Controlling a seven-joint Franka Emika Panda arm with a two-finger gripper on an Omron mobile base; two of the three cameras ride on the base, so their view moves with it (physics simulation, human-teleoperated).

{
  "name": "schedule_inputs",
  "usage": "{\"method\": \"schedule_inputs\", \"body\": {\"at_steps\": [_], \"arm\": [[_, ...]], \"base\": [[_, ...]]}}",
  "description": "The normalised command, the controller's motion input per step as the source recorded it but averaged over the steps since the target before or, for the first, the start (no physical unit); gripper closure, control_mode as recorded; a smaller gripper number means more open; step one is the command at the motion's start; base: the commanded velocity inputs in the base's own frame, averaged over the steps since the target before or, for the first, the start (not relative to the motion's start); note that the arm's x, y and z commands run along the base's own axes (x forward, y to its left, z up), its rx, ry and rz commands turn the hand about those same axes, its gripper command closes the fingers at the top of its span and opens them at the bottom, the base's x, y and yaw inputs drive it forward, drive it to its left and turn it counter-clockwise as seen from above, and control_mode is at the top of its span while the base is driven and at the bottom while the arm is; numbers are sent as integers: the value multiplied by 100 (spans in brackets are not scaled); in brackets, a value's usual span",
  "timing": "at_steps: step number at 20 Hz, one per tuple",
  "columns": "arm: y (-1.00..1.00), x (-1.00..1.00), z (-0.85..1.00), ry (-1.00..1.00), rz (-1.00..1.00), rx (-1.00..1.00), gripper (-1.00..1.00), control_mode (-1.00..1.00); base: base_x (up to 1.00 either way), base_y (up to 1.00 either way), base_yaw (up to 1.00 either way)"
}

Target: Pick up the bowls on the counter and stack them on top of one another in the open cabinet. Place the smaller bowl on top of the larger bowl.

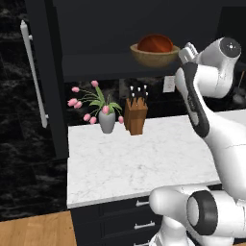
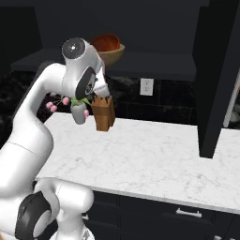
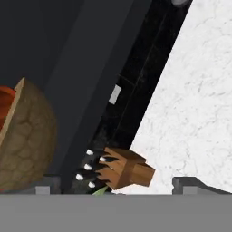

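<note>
Right up close, the claw (image 3: 116, 183) sits just beside the wooden bowl (image 1: 154, 55), fingertips spread wide and holding nothing. That bowl rests on the open cabinet (image 1: 96, 67) shelf with the red bowl (image 1: 155, 43) nested inside it. Below the cabinet, a knife block (image 1: 136, 115) and flower vase (image 1: 106, 122) stand on the tabletop (image 1: 144, 163).

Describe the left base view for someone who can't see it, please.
A reddish-brown bowl sits nested in a tan wooden bowl on the open cabinet's shelf, beside the white robot arm. Below, the marble counter holds a vase of pink tulips and a knife block.
</note>
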Motion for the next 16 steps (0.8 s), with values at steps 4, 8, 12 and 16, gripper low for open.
{"method": "schedule_inputs", "body": {"at_steps": [4,8,12,16], "arm": [[-36,-100,-100,-8,0,-3,-100,-100],[-16,-100,-100,0,-1,-19,-100,-100],[-29,-100,-8,-42,0,-4,-100,-100],[-75,-100,48,-55,0,8,-100,-100]], "base": [[0,0,0],[0,0,0],[0,0,0],[0,0,0]]}}
